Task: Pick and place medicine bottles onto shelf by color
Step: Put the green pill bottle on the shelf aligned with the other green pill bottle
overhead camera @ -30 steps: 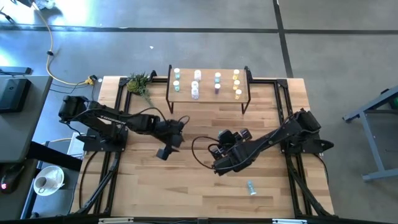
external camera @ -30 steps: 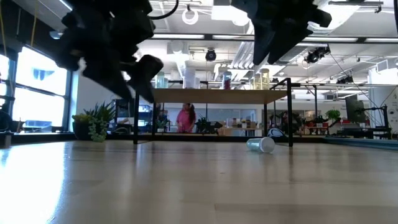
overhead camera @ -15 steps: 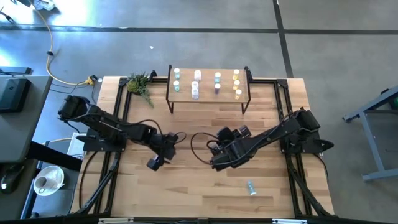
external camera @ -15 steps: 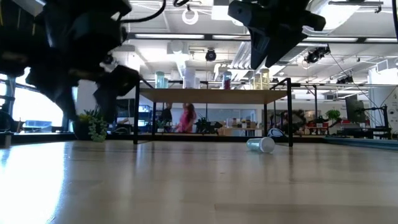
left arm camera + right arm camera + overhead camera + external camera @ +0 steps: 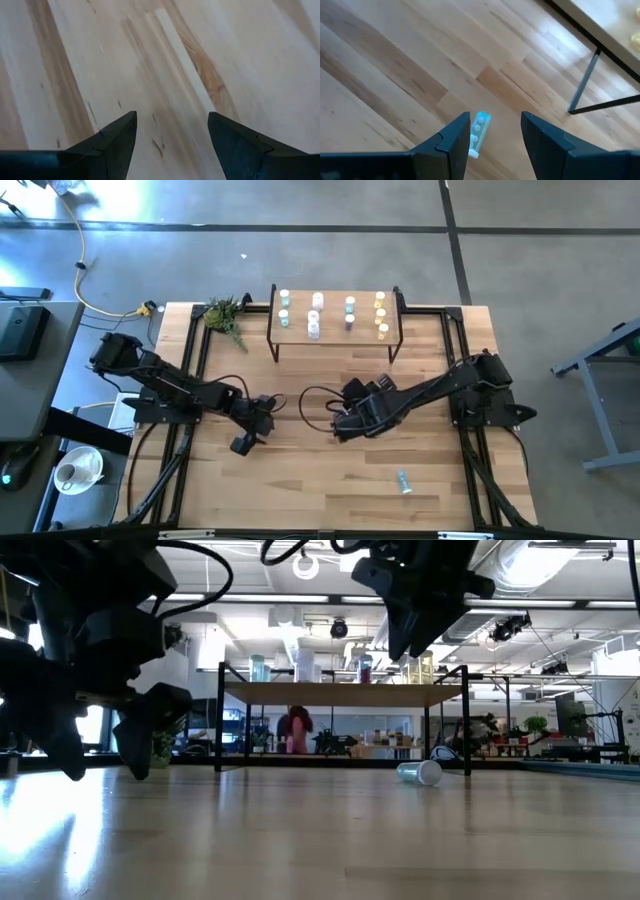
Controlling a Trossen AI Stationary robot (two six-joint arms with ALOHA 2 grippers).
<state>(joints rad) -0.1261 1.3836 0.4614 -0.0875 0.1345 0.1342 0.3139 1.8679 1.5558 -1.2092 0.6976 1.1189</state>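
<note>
bottles (image 5: 331, 312) standing upright in rows on the shelf (image 5: 336, 332) at the far edge of the table (image 5: 300, 490), in columns: teal-green, white/pinkish, light blue and purple mixed, yellow. one light blue bottle (image 5: 403, 481) with a white cap lying on its side on the table near the front edge, well apart from the shelf; seen in the low view (image 5: 420, 772) lying in front of the shelf's right leg, and in the right wrist view (image 5: 477, 127) between the fingers' tips but farther off on the wood, not touched.

right gripper (image 5: 341, 425) raised above mid-table, between shelf and fallen bottle, fingers (image 5: 451, 140) spread apart, pinching nothing. left gripper (image 5: 244, 442) low over the table's left half, fingers (image 5: 112, 140) spread wide, nothing but bare wood between them.

small green plant (image 5: 226, 314) at the far left corner, just beside the shelf. person in pink (image 5: 297, 730) visible in the room behind, under the shelf board.
</note>
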